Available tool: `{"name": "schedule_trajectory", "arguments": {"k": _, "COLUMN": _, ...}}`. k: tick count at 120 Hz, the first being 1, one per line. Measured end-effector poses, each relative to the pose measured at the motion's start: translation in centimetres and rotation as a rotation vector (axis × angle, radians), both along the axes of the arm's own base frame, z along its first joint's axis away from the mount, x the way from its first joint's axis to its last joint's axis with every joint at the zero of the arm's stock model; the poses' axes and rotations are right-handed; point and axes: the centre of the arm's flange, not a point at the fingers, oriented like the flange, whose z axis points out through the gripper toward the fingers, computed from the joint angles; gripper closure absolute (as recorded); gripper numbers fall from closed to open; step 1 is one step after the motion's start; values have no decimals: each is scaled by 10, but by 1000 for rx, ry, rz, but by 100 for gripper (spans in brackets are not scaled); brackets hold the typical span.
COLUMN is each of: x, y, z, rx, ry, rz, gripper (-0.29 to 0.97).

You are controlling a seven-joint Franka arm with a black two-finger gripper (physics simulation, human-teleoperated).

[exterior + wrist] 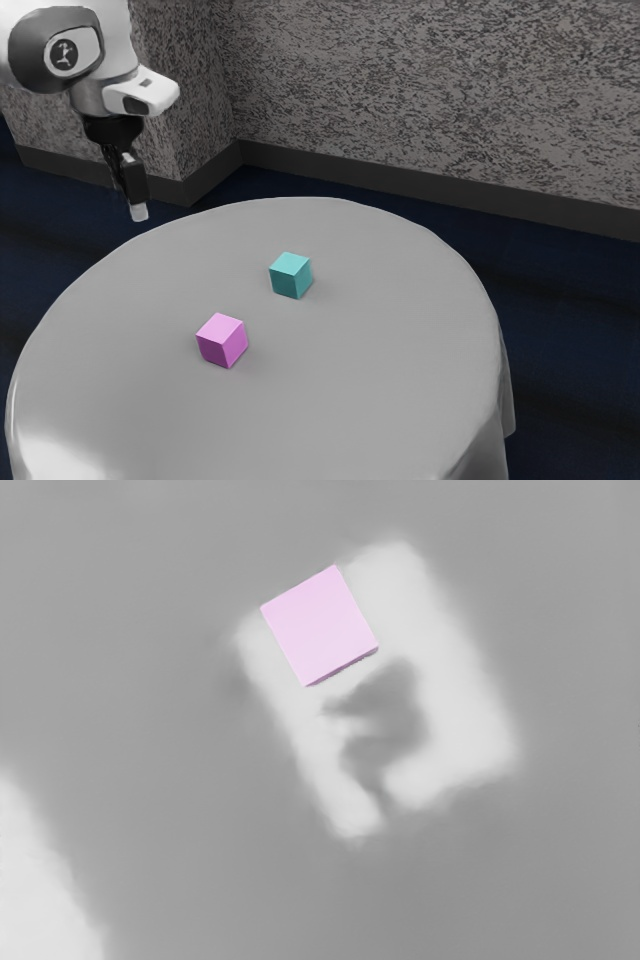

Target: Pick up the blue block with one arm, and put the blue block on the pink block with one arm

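- A round table [400,400], all covered in gray-white, is seen in the middle of the room.
- The blue block [290,275] is sat flat on the table, near its middle. It's more blue-green than blue.
- The pink block [221,340] is found nearer & to the exterior view's left of the blue one. The 2 blocks are close but not touching, w/ bare table seen between them.
- Each block is sat on the table by itself.
- The gripper [138,210] is held high up at the exterior view's far left, by the table's far left edge, pointed straight down. It's well apart from both blocks.
- Apart or together? It can't be told, as the gripper is seen from the side.
- In the wrist view the pink block [318,625] is seen from above, at the edge of a pale patch [460,680], w/ a dark shadow [385,720] just beside it.
- A speckled stone wall [430,90] & a dark floor [560,300] are seen behind the table.
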Motion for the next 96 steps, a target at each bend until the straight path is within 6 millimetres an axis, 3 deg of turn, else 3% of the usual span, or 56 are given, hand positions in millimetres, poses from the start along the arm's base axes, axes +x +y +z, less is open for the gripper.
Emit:
{"name": "schedule_trajectory", "arguments": {"k": 5, "x": 18, "y": -5, "z": -24, "rx": -10, "ry": 9, "rz": -71, "gripper": 0}}
{"name": "schedule_trajectory", "arguments": {"k": 13, "x": 41, "y": -10, "z": -42, "rx": -25, "ry": -6, "rz": -167, "gripper": 0}}
{"name": "schedule_trajectory", "arguments": {"k": 25, "x": 103, "y": -22, "z": -77, "rx": -53, "ry": -31, "rz": -306, "gripper": 0}}
{"name": "schedule_trajectory", "arguments": {"k": 33, "x": 134, "y": -32, "z": -84, "rx": -66, "ry": -74, "rz": -389, "gripper": 0}}
{"name": "schedule_trajectory", "arguments": {"k": 51, "x": 183, "y": -30, "z": -113, "rx": -54, "ry": -122, "rz": -517, "gripper": 0}}
{"name": "schedule_trajectory", "arguments": {"k": 79, "x": 235, "y": -21, "z": -167, "rx": -19, "ry": -132, "rz": -693, "gripper": 0}}
{"name": "schedule_trajectory", "arguments": {"k": 96, "x": 246, "y": -25, "z": -207, "rx": -43, "ry": -109, "rz": -778, "gripper": 0}}
